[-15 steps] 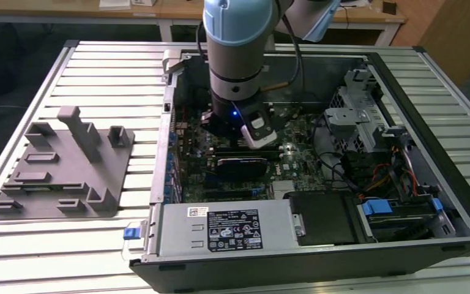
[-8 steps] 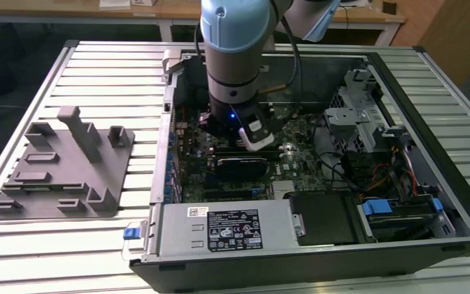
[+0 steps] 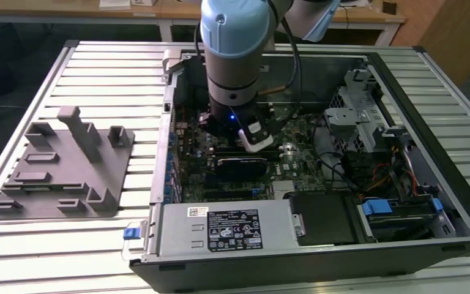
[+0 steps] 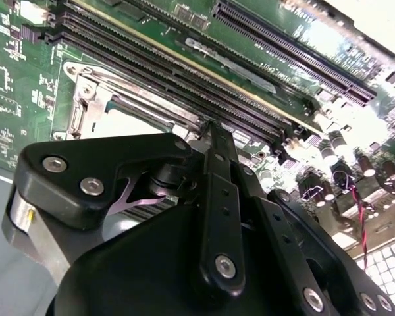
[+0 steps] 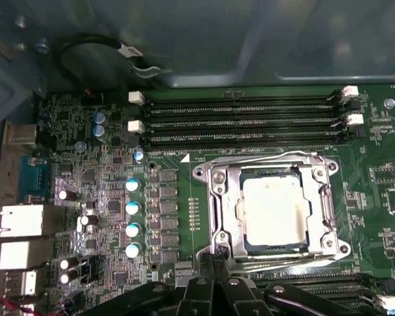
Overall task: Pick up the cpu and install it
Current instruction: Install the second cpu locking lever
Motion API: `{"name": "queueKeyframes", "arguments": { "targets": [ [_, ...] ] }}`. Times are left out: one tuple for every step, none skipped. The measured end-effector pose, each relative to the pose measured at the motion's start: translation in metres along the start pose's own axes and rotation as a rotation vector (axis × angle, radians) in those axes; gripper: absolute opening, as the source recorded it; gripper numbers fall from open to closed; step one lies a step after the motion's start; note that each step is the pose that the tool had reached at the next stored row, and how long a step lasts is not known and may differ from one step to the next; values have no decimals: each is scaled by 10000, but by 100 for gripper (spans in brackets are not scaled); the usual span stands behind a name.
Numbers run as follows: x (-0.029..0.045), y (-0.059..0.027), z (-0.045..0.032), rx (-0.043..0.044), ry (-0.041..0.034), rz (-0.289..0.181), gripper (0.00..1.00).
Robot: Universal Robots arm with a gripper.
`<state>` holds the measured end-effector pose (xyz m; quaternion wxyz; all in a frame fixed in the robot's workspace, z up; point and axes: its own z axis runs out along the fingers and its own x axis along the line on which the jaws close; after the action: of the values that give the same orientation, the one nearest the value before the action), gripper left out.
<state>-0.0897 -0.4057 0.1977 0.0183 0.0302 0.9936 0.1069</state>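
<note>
Black linkage of my pincer (image 4: 210, 131) crowds the lower frame in both wrist views; it is pressed together. Above it lies the motherboard (image 5: 105, 191), then the socket frame (image 5: 270, 207). Centre-right in the first wrist view, the cpu (image 5: 274, 212) sits inside the frame. I judge the seating step nearly done; any next move calls for gentleness.

Printed text on the power supply's label.

My arm (image 3: 233, 55) is round, light blue and grey. My gripper (image 4: 210, 197) is black, with shiny silver screws.
</note>
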Motion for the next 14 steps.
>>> {"name": "queueKeyframes", "arguments": {
  "targets": [
    [1, 0, 3, -46, 2, 2, 11],
    [3, -1, 6, -83, 4, 4, 11],
    [5, -2, 10, -114, 6, 4, 11],
    [7, -3, 13, -140, 8, 5, 11],
    [10, -4, 16, -161, 10, 6, 11],
    [12, -5, 20, -180, 10, 7, 11],
    [14, -6, 23, -194, 10, 8, 11],
    [17, -7, 25, -207, 12, 9, 11],
    [20, -7, 28, -222, 12, 9, 11],
    [23, -8, 31, -235, 13, 10, 11],
    [26, -10, 33, -244, 13, 10, 11],
    [29, -12, 36, -251, 13, 11, 11],
    [34, -14, 37, -254, 13, 11, 11],
    [39, -16, 40, -257, 13, 11, 11]
  ]
}}
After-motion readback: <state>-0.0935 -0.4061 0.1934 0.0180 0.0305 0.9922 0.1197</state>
